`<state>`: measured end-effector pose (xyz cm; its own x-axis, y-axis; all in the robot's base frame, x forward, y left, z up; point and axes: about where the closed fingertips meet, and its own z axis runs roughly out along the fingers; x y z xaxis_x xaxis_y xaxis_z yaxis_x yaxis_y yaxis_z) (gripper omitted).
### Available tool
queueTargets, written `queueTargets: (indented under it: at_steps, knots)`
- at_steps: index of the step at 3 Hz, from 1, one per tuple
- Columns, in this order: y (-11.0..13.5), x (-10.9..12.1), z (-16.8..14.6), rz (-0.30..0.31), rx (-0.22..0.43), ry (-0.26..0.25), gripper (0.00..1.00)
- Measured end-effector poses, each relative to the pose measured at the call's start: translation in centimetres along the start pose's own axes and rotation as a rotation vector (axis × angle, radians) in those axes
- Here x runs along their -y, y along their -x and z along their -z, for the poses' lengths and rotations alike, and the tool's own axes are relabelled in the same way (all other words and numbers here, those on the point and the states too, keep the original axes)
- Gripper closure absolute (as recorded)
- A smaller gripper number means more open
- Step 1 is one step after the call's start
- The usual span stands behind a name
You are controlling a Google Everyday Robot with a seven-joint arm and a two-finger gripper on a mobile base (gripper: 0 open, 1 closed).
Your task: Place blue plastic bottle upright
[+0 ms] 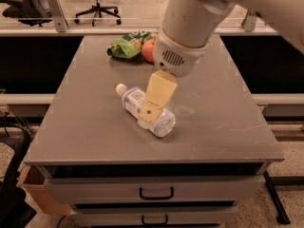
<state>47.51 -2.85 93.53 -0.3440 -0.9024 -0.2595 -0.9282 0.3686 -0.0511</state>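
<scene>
The blue plastic bottle [163,122] lies on its side near the middle of the grey table [95,127], its white cap pointing to the back left and its base to the front right. It is clear and ribbed with a white-and-blue label. My gripper [148,114] hangs from the big white arm, with its yellowish finger [156,96] down over the bottle's middle, in front of the label.
An apple [148,51] and a green bag [124,46] lie at the table's back edge, behind the arm. Drawers [156,192] sit under the table's front edge. Office chairs stand on the floor beyond.
</scene>
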Motion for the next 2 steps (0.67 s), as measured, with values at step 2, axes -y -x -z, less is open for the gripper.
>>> queueTargets:
  at_steps: [2]
  knots:
    - [1.3, 0.8, -3.2, -0.166, -0.231, -0.142, 0.00]
